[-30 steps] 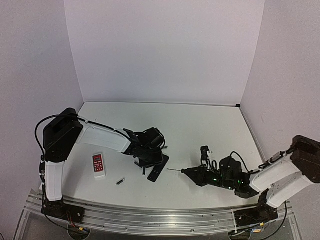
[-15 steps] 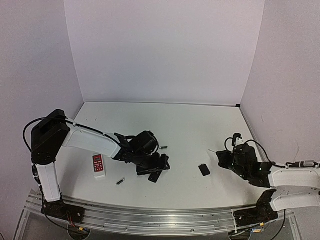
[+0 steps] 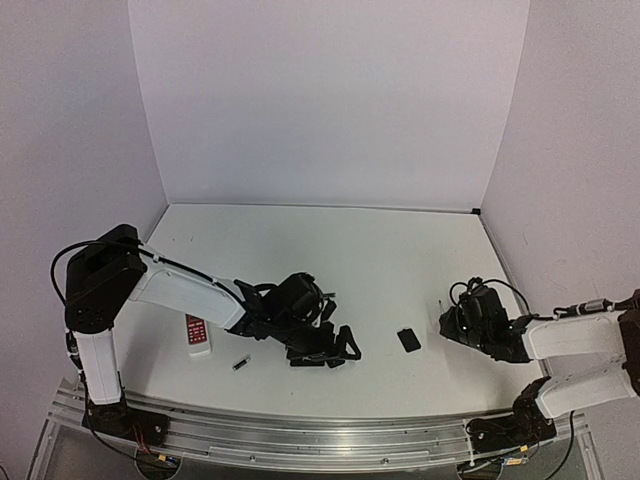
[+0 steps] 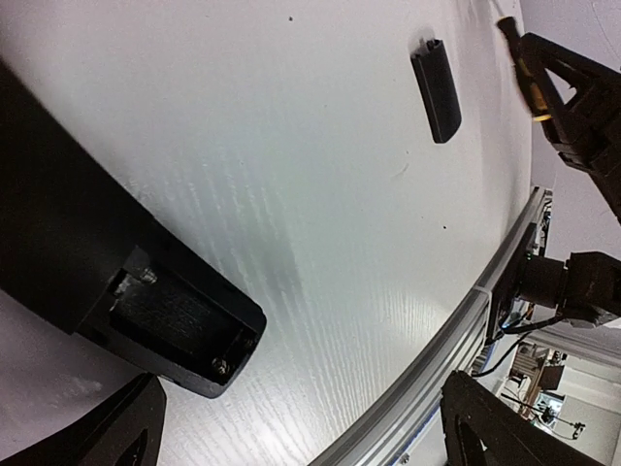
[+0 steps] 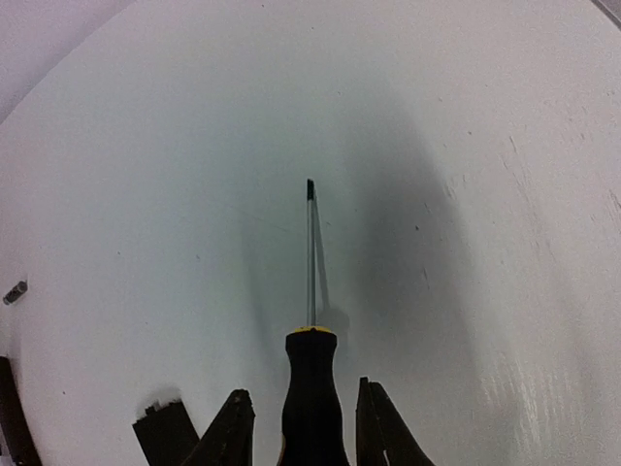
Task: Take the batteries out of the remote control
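The black remote control (image 4: 175, 320) lies face down in the left wrist view, its battery bay uncovered and looking empty. My left gripper (image 4: 301, 427) stands wide open just past the remote's end, holding nothing; in the top view this left gripper (image 3: 325, 352) hides most of the remote. One battery (image 3: 241, 363) lies near the front edge and another battery (image 3: 328, 295) beyond the gripper. My right gripper (image 5: 303, 403) is open, and the screwdriver (image 5: 310, 379) handle sits loose between its fingers with a gap on each side.
The flat black cover (image 3: 408, 340) lies between the two arms, close to my right gripper (image 3: 452, 322). A small red-and-white remote (image 3: 197, 333) lies at the left. The aluminium rail (image 4: 456, 320) runs along the table's near edge.
My left gripper opened wide and shifted right over the black remote. The right arm drew back to the right with the screwdriver, and its jaws then parted from the handle.
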{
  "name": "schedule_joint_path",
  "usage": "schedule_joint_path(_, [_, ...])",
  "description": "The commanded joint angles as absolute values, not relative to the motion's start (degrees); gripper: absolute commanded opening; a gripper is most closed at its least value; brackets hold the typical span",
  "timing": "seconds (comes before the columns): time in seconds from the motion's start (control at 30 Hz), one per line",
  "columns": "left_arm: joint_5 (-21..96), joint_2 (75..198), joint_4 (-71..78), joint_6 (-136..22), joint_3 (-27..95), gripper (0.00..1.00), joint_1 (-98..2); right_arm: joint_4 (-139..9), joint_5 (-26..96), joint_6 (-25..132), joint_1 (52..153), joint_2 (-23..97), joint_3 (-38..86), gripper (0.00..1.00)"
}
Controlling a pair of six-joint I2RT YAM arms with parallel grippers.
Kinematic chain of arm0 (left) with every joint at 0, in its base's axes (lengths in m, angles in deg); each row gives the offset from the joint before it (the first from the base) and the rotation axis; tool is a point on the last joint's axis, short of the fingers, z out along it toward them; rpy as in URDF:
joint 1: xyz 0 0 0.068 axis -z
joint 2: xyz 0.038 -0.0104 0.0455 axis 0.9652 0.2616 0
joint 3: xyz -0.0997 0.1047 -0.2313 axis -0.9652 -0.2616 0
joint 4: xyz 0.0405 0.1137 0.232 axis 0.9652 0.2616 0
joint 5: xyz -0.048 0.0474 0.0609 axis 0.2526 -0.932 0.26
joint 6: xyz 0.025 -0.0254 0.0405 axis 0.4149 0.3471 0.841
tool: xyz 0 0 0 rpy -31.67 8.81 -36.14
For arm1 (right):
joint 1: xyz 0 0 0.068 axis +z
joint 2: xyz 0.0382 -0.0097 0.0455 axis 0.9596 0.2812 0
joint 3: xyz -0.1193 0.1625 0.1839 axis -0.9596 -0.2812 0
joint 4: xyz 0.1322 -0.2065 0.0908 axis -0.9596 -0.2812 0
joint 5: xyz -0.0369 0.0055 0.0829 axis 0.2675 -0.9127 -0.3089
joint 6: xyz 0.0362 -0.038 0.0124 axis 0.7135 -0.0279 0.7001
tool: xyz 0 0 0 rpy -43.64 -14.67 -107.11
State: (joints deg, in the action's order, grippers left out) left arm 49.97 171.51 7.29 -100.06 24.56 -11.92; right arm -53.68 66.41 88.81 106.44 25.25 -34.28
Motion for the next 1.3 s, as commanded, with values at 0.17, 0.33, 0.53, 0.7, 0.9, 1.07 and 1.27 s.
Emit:
schedule_joint_path(0.17, [51.41, 172.27, 12.79, -95.00, 26.40, 1.00, -11.38, -60.89, 60.70, 87.06, 106.21, 12.64, -37.96, 0.52])
schedule_joint_path(0.33, [47.99, 167.74, 15.29, -92.88, 27.56, 1.00, -11.38, -72.05, 59.47, 77.97, 106.20, 10.28, -31.17, 0.66])
schedule_joint_path(0.53, [36.20, 159.69, 23.23, -93.44, 26.50, 1.00, -11.71, -81.25, 49.21, 68.20, 106.27, 12.70, -22.38, 0.80])
schedule_joint_path(0.7, [29.07, 152.04, 26.34, -95.37, 22.18, 1.00, -14.27, -84.95, 44.72, 64.85, 106.36, 17.05, -17.92, 0.83])
schedule_joint_path(0.9, [20.35, 140.17, 31.82, -97.39, 16.05, 1.00, -24.20, -85.75, 50.31, 69.83, 106.37, 18.64, -16.55, 0.84])
schedule_joint_path(1.07, [12.98, 131.84, 35.82, -95.20, 10.47, 1.00, -41.02, -88.55, 63.05, 77.30, 106.33, 17.96, -15.70, 0.89])
schedule_joint_path(1.27, [7.94, 119.56, 36.80, -93.52, 6.66, 1.00, -55.92, -90.59, 69.64, 78.85, 106.36, 16.22, -14.40, 0.90])
